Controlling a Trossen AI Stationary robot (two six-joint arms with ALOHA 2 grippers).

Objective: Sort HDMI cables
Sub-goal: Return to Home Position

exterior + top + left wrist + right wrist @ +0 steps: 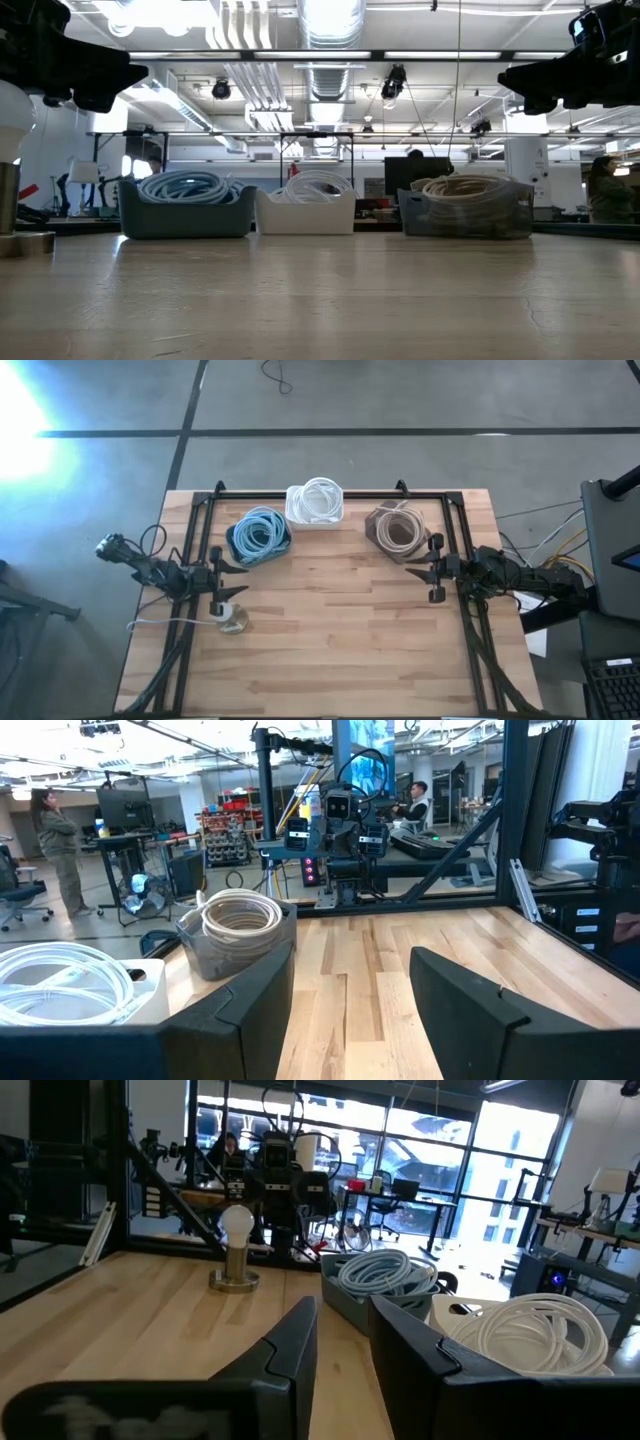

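Left gripper [228, 570] hangs over the table's left side, fingers [250, 1005] spread, holding nothing. Right gripper [431, 570] mirrors it on the right, but only slightly open, and also empty.

We see all HDMI cables binned along the far edge:
- light blue coils [260, 535] in the blue bin [185, 220]
- white coils [318, 500] in the white bin [305, 216]
- beige coils [397, 528] in the dark bin [465, 222]

No coil lies loose on the wood, so we judge sorting done and only the arms' retreat left.

Risks, as we judge them:
- The bulb on its stand [232, 618] sits just beside the left gripper, nearer the front edge, with its thin cord [160, 625] trailing off the left side under that arm. A low or wide pull-back could clip the bulb or drag the cord.
- Each gripper is close to its nearest bin, so a swing toward the far edge could nudge one.
- Coils heap above the rims, so a bump might spill one out.

The black frame [320, 491] rings the table, and its side rails run under both arms.
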